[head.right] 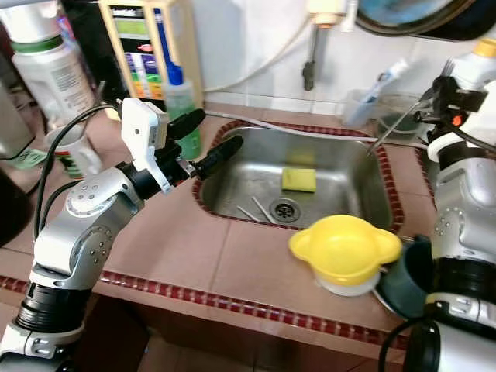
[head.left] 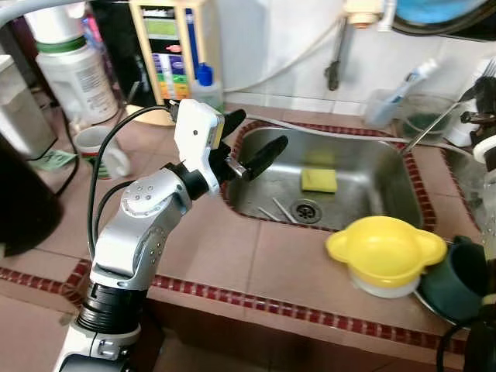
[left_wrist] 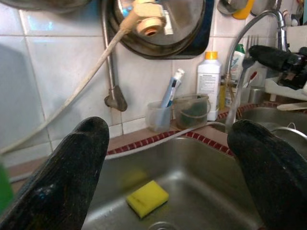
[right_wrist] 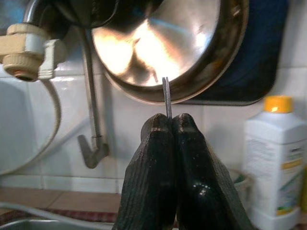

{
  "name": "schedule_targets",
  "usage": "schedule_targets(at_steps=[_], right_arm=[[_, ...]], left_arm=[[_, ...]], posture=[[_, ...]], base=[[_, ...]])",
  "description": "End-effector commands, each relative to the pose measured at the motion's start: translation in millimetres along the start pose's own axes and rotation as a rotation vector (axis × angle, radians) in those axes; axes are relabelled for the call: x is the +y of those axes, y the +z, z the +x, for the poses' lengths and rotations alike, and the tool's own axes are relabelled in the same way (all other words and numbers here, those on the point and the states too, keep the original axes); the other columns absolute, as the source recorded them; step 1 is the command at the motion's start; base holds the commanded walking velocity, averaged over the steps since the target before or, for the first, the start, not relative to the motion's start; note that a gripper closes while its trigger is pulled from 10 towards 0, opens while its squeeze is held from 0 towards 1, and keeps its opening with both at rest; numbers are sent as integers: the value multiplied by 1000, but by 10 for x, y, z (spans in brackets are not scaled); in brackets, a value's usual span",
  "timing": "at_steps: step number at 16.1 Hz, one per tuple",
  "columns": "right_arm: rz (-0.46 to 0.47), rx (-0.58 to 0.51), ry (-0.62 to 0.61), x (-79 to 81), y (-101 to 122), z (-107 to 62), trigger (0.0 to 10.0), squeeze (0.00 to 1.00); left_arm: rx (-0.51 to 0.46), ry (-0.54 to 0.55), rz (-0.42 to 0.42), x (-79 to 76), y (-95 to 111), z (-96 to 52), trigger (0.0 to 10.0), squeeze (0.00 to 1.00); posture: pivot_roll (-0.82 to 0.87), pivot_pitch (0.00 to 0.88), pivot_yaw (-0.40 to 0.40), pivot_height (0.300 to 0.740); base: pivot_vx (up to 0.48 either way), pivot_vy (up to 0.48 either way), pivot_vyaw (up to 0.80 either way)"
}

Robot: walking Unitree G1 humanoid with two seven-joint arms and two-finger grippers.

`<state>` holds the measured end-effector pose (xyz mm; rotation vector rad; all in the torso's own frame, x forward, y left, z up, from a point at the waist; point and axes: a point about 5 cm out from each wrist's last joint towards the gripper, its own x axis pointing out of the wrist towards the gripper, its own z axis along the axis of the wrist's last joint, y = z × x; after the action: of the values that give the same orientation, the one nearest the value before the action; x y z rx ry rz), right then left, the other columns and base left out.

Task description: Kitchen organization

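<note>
Sink (head.left: 387, 167) is our landmark here, a steel basin set into the tiled table (head.left: 232, 256). Inside it, near the drain, lie a yellow sponge (head.left: 318, 180) and some thin cutlery pieces (head.left: 277, 211). Our left pincer (head.left: 249, 147) hangs over the left rim of the sink with its two black fingers spread wide, grasping nothing. Our right pincer (right_wrist: 168, 125) is raised beyond the right end of the sink; its fingers are clenched on a thin metal utensil (head.right: 395, 120), whose handle slants down toward the sink's right back corner. A clear cup (head.right: 358, 106) with a toothbrush stands behind the sink. In front of the sink sits a yellow bowl (head.left: 385, 246).

We judge that the utensil is being carried to its holder. To do it well, we should keep the grip firm, move slowly, and keep the long handle away from the tap and the bottles.
</note>
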<state>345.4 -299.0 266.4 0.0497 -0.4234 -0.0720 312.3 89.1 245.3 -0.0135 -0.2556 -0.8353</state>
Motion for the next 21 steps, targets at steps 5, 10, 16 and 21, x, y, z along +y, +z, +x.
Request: schedule_targets(at_steps=[5,10,16,21], right_arm=[[143,169,75,69,-183,189,10000,0],[199,240,163,174,-282,246,10000,0],[302,295,157,191,-382,262,10000,0],[328,313,144,151,-428,237,10000,1000]], left_arm=[[19,-120,-15,-213,5,-13,10000,0],[46,-254,-34,-433,-13,-98,10000,0],[74,-288,-47,-509,-18,-139,10000,0],[83,-306,-47,-522,-16,-139,10000,0]], posture=[[-114,94,22,740],[-93,119,19,740],[-81,127,21,740],[-82,126,27,740]], base=[[0,0,0],[0,0,0],[0,0,0],[0,0,0]])
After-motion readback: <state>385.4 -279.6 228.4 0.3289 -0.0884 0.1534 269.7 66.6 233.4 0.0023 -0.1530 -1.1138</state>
